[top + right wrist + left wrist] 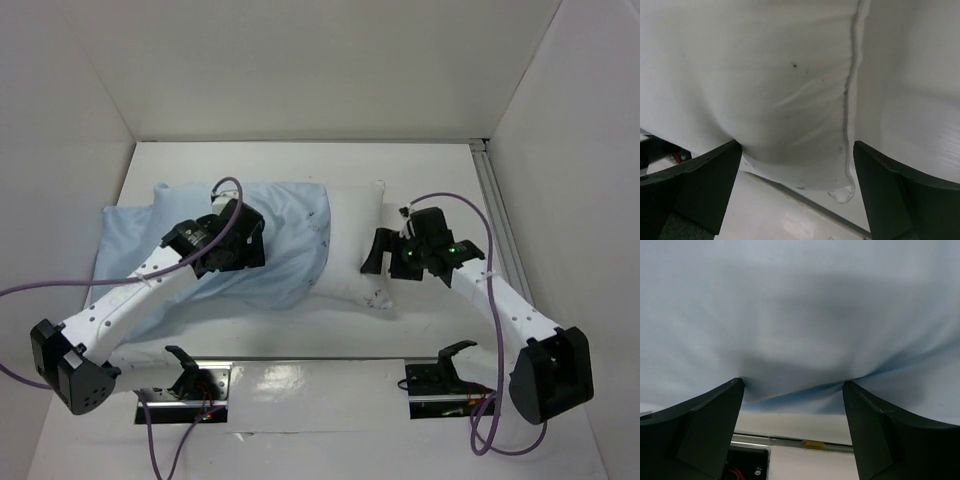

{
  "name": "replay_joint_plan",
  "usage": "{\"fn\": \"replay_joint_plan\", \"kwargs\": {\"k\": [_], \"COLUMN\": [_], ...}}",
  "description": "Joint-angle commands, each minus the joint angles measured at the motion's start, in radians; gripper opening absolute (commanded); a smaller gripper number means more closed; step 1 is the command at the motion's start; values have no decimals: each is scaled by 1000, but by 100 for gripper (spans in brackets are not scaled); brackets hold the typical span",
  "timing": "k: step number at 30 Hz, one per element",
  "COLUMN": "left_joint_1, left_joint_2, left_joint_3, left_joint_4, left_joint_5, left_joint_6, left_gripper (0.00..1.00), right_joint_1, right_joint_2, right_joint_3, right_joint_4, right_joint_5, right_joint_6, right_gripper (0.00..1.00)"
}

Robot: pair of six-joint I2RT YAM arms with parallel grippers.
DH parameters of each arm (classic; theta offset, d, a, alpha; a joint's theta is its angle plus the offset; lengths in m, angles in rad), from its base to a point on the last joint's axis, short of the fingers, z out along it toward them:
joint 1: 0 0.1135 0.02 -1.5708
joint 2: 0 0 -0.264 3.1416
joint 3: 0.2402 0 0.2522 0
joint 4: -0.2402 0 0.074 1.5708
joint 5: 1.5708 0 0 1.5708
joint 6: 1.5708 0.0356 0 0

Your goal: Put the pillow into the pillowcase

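The pale blue pillowcase (280, 235) lies wrinkled on the left half of the table, and the white pillow (352, 245) sticks out of its right side. My left gripper (238, 258) rests on top of the pillowcase. In the left wrist view the blue pillowcase (800, 315) fills the upper frame and the left gripper (794, 390) is open, its fingers (705, 425) spread against the cloth. My right gripper (382, 258) sits at the pillow's exposed right end. It is open in the right wrist view (797, 150), over the pillow (765, 75) near its seam and corner tag (842, 192).
A metal rail (320, 362) with the two arm mounts runs along the near edge. White enclosure walls stand close on the left, back and right. Purple cables (470, 215) loop off both arms.
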Motion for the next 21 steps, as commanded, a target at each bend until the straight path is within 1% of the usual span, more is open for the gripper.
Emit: {"fn": "replay_joint_plan", "kwargs": {"k": [1, 2, 3, 4, 5, 6, 7, 8, 9, 11, 12, 14, 16, 18, 19, 20, 21], "left_joint_1": [-1, -1, -1, -1, -1, -10, -10, -10, -19, -28, -29, -38, -38, -38, -38, -38, -38], "left_joint_2": [44, 96, 119, 142, 162, 204, 227, 250, 273, 343, 368, 434, 468, 504, 514, 514, 523], "left_joint_3": [-48, -60, -60, -60, -60, -18, 12, 45, 134, 231, 331, 426, 539, 601, 653, 670, 679], "left_joint_4": [69, 127, 156, 184, 215, 244, 291, 305, 321, 362, 371, 391, 405, 405, 364, 345, 329], "left_joint_5": [-30, -7, 16, 40, 56, 74, 90, 90, 99, 111, 125, 157, 157, 168, 168, 168, 182], "left_joint_6": [-71, -52, -36, -22, -6, 17, 59, 76, 100, 180, 204, 275, 304, 334, 334, 334, 343], "left_gripper": [92, 85, 76, 39, 23, 11, 0, 0, 0, 0, 0, 0, 0, 0, 20, 34, 45], "right_joint_1": [60, 75, 97, 138, 155, 167, 168, 168, 168, 145, 132, 94, 82, 45, 34, 13, 2], "right_joint_2": [53, 73, 116, 138, 159, 178, 205, 205, 205, 173, 154, 91, 36, 21, 21, 40, 57], "right_joint_3": [-32, -47, -47, -47, -30, 8, 31, 55, 100, 126, 126, 148, 158, 168, 168, 200, 212], "right_joint_4": [114, 149, 181, 228, 241, 241, 241, 231, 231, 218, 218, 218, 218, 238, 238, 238, 226], "right_joint_5": [-115, -146, -146, -129, -109, -62, -33, 1, 67, 122, 148, 216, 294, 308, 299, 282, 270], "right_joint_6": [22, 33, 48, 61, 75, 75, 90, 99, 110, 137, 147, 168, 177, 158, 147, 138, 125], "right_gripper": [99, 94, 84, 66, 48, 28, 0, 0, 0, 0, 0, 0, 0, 0, 0, 0, 0]}}
